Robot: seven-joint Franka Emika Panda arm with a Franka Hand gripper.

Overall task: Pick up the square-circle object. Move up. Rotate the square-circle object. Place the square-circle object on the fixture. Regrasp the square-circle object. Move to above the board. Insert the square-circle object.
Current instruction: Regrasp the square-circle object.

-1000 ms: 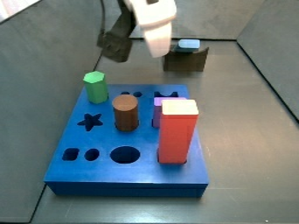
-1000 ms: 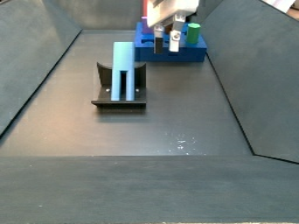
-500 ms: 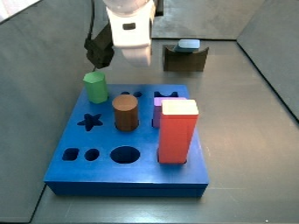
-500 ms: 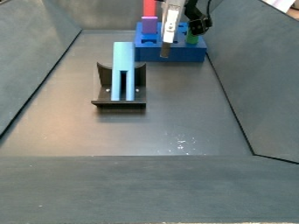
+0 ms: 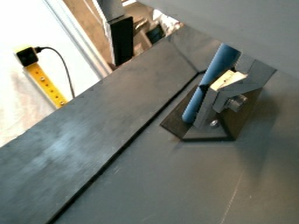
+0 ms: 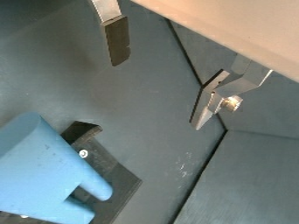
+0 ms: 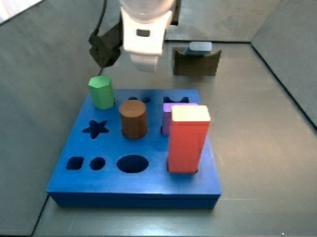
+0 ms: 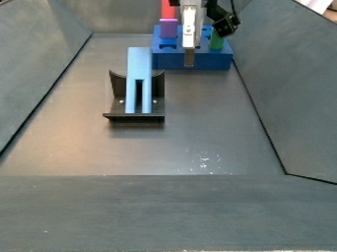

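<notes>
The square-circle object (image 8: 140, 73), a wide light-blue block with two prongs, stands leaning in the fixture (image 8: 133, 106); it shows in both side views, with the block's end (image 7: 198, 46) on top of the fixture (image 7: 197, 62). A wrist view shows the block (image 5: 218, 75) in the fixture (image 5: 205, 122); the other shows its pale blue end (image 6: 47, 173) close up. My gripper (image 6: 156, 92) is open and empty, its fingers (image 6: 114, 41) wide apart. In both side views the gripper (image 7: 145, 61) hangs over the back of the blue board (image 7: 111, 176), apart from the fixture, as also seen from the far side (image 8: 190, 51).
On the board stand a green hexagonal peg (image 7: 100, 93), a brown cylinder (image 7: 133, 118), a tall red block (image 7: 187, 141) and a purple piece (image 7: 168, 113). Grey walls enclose the floor (image 8: 171, 148). A yellow power strip (image 5: 45, 77) lies outside the wall.
Over the last second my open gripper turned roughly in place over the board's back. The block stays in the fixture. Little motion in the last half second.
</notes>
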